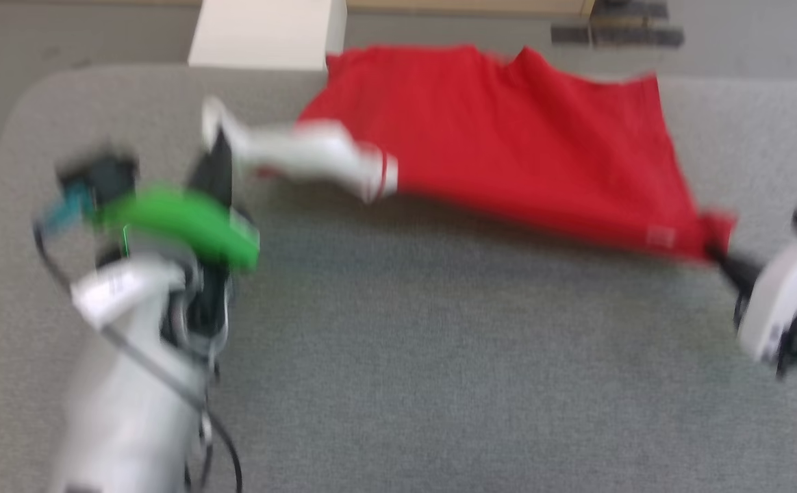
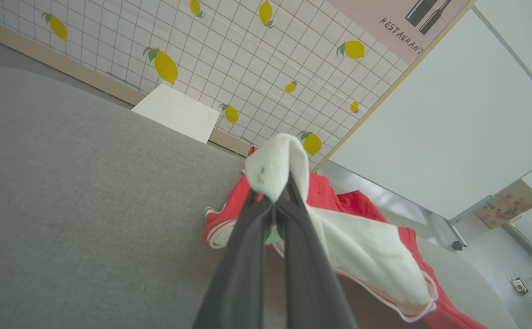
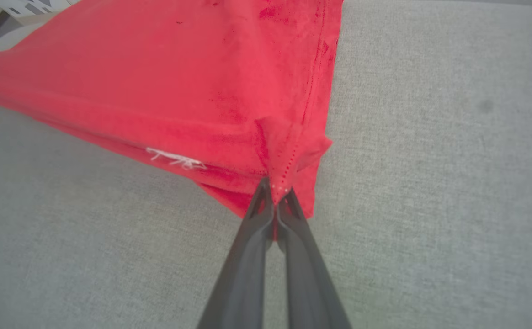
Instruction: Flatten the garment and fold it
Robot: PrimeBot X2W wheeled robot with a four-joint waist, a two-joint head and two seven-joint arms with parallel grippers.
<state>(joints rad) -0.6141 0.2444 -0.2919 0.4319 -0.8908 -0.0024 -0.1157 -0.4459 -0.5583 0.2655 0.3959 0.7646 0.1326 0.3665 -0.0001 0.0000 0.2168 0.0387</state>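
Clamped fully together, my left claw (image 2: 275, 201) has the tip of the white sleeve (image 2: 366, 256); the thin knit is bunched over my fingertips and the red-striped cuff hangs slack below. My right claw (image 3: 275, 196) is equally closed and pinches a stitched hem corner, the fabric puckering into the grip.

The garment (image 1: 508, 137) lies ahead of both claws and spans between them, its long axis running left to right. Its near edge is drawn fairly taut from sleeve to hem corner and appears raised, with a shadow beneath. Each arm is at its own end, neither nearer the middle. The white mark (image 1: 660, 236) sits just beside the right claw.

Beyond that, the red body slopes down onto the grey woven tabletop (image 1: 439, 356), soft and lightly creased, and reaches the far edge. A flat white panel (image 1: 261, 34) stands past that edge, against the lemon-print wall (image 2: 229, 50). The head view is blurred, so finer wrinkles cannot be judged.
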